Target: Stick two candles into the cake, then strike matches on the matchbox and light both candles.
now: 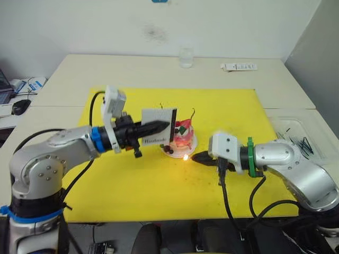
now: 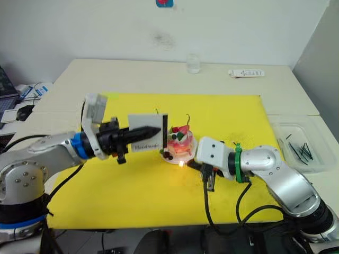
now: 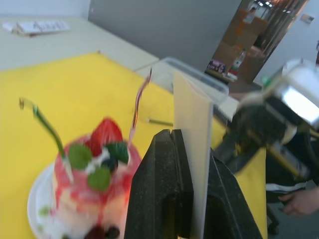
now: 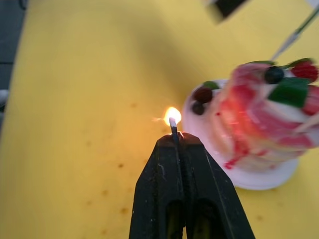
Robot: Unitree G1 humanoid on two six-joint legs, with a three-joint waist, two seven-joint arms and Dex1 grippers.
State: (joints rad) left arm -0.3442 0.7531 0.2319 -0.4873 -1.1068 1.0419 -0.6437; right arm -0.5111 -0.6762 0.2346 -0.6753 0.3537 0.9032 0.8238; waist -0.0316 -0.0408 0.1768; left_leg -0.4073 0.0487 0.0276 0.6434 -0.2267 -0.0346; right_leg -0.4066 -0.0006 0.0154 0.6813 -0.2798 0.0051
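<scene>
A yellow mat [image 1: 159, 180] covers the desk [image 1: 132, 69]. At mat centre sits the pink cake [image 1: 184, 138] on its white plate, w/ two thin candles [image 3: 138, 102] stuck upright in its top. The left claw [image 1: 159, 127] is clamped on the white matchbox [image 1: 159, 125], holding it upright just left of the cake, off the mat. The right claw [image 4: 174, 142] pinches a short black match [image 4: 173, 130] whose tip burns w/ a small flame, low beside the plate's near-right edge. More matches [image 1: 302, 142] lie in a clear tray [image 1: 286, 119] at far right.
</scene>
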